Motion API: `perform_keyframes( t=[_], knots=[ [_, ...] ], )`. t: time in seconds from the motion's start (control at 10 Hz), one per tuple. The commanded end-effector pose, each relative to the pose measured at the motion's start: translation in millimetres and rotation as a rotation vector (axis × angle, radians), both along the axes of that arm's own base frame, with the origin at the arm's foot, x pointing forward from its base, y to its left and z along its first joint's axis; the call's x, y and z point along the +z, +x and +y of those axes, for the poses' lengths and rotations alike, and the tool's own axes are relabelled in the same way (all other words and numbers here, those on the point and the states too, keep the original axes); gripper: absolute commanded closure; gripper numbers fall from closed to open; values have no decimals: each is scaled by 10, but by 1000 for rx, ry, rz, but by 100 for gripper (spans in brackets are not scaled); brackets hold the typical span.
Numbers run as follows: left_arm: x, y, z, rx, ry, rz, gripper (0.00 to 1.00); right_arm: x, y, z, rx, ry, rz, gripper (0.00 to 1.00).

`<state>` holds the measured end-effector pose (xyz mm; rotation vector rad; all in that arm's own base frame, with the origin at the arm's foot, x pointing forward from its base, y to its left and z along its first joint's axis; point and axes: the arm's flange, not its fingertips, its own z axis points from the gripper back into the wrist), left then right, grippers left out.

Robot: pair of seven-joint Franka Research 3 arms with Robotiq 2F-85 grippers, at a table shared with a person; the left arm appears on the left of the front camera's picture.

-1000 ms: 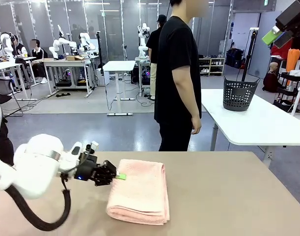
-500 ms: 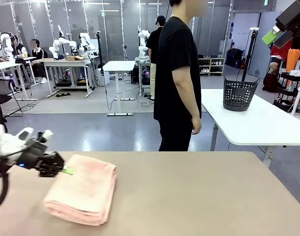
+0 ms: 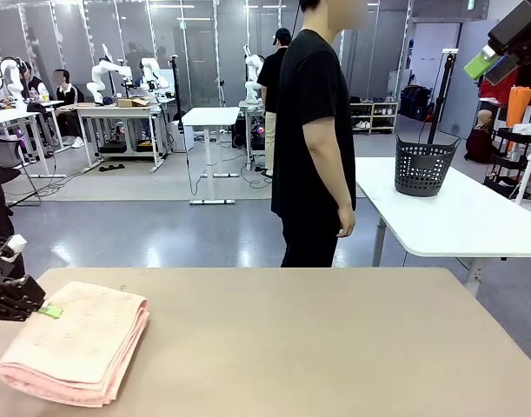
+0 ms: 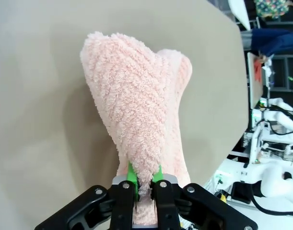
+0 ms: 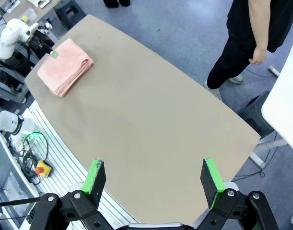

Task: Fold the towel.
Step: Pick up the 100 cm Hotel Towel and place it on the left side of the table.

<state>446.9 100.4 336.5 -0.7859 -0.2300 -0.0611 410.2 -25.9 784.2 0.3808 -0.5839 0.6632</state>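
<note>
The left jaws (image 4: 145, 178) are pinched nearly shut on the near edge of the towel (image 4: 141, 110); in the left wrist view a tuft of pink terry is squeezed between the two green pads (image 4: 132, 173), and the rest of the cloth runs away from them across the tan table (image 4: 36, 96) as a thick folded bundle. The jaws lie low and tilted steeply down toward the tabletop, pointing in across it from the left edge. In the front view the left jaws (image 3: 41, 308) enter at the picture's left border, with the black linkage behind them and one green pad resting on the towel's (image 3: 78, 343) upper left corner.

The towel lies folded in several layers on the table (image 3: 335, 347), at its near left corner, its stacked edges facing the robot's side.

The right jaws (image 5: 153, 179) stand wide apart with nothing between them, high above the table and looking down on it. In the front view the right arm's end (image 3: 508, 39) shows at the top right corner, tilted, one green pad lit.

A person (image 3: 315, 130) in a black shirt stands beyond the table's far edge, side-on, arm hanging. A dark basket (image 3: 423, 165) sits on a white table (image 3: 474, 217) behind.
</note>
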Motion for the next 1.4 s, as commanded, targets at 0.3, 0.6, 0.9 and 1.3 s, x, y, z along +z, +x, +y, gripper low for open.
perform_keyframes(
  t=[0.3, 0.6, 0.9, 1.3],
  knots=[
    [-49, 129, 98, 33, 162, -23, 40, -1, -7, 12, 11, 8, 0, 0],
    [20, 66, 68, 71, 319, -61, 0, -1, -7, 12, 11, 8, 0, 0],
    [150, -80, -84, 90, 372, -66, 6, -1, -7, 12, 11, 8, 0, 0],
    [69, 24, 41, 63, 332, -78, 0, -1, -7, 12, 11, 8, 0, 0]
  ],
)
